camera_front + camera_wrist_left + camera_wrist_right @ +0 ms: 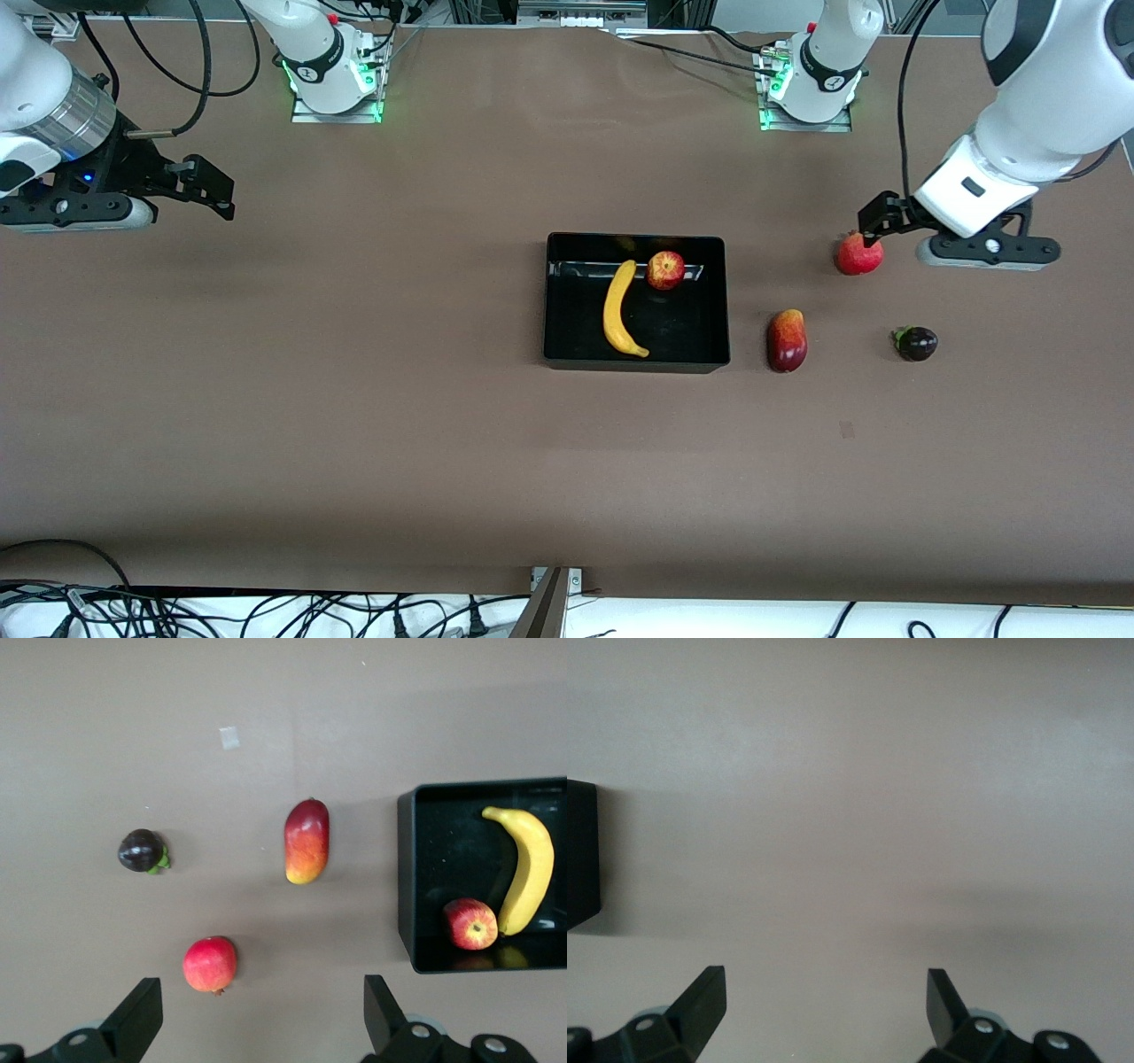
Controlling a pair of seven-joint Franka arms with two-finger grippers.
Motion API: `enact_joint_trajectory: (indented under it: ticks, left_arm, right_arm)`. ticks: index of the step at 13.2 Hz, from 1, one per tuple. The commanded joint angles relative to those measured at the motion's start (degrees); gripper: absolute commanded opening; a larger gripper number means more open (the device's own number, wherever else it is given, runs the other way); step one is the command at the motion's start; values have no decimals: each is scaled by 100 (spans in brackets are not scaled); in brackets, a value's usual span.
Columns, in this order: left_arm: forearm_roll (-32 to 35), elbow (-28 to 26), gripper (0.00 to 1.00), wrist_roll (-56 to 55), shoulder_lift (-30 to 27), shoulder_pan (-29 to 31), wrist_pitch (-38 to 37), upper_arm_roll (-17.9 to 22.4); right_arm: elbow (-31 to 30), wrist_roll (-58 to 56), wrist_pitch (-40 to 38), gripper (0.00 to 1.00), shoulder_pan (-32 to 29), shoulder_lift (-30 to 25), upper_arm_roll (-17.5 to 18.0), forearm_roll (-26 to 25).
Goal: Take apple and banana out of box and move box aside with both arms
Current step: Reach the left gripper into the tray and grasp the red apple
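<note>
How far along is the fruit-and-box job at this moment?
Nothing looks done: the apple and banana lie in the box at mid-table. Nothing is in hand: the left hand hangs open over the pomegranate, the right hand open over bare table. Both fruits and the box move remain.

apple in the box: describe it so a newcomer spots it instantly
Find the black box mid-table. Inside, beside the banana and farther from the front camera, sits the apple. It is small, round, red with yellow patches, and the only round fruit inside the box.
</note>
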Motion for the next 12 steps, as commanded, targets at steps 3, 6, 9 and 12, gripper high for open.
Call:
enact_joint_trajectory:
  ticks: [3, 6, 9, 12]
  left_arm:
    - [-134, 83, 100, -1646, 999, -953, 324, -275]
    - [-116, 31, 100, -2809, 1633, -1376, 825, -478]
    - [-116, -109, 100, -2882, 2178, -1606, 1554, -487]
    - [-107, -1020, 100, -2864, 2268, -1607, 2808, -644]
  right_arm:
    - [135, -13, -39, 100, 39, 58, -26, -1]
    - [135, -4, -39, 100, 39, 67, -17, -1]
    - [135, -4, -31, 100, 39, 75, -26, 8]
    - [135, -4, -31, 100, 39, 75, -26, 8]
